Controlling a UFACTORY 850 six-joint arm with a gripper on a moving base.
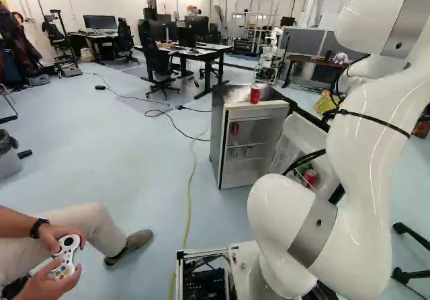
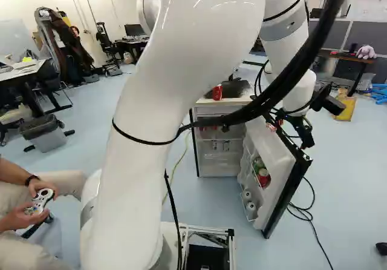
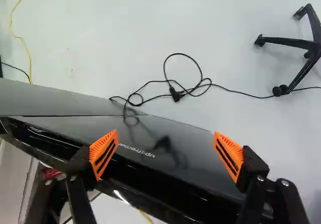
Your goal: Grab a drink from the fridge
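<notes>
Counting straight ahead of the base as twelve o'clock, one seated person [image 1: 64, 246] is close at ten o'clock, both hands around one white controller [image 1: 67, 256], with floor between their shoe [image 1: 129, 246] and the fridge, crossed by one yellow cable [image 1: 191, 185]. Near one o'clock the fridge's door [image 2: 272, 164] stands open, its rack holding one red can [image 2: 263, 177] with something green beside it, and two pale round ends lower down. Above it, the arm's fingers [image 2: 306, 139] are spread wide, gripping nothing; the door's dark upper edge runs beneath and between them, and I can't tell whether they touch it. Beyond the door's outer face is floor with one looped black cable [image 3: 185, 91]. At twelve is the fridge [image 1: 216, 128], with one red can [image 1: 255, 94] on its top and another red one [image 1: 234, 129] inside; the items on its middle shelf are too small to tell. In the left base view the arm hides part of the door. Farther off, toward eleven, is a desk [image 1: 201, 55].
</notes>
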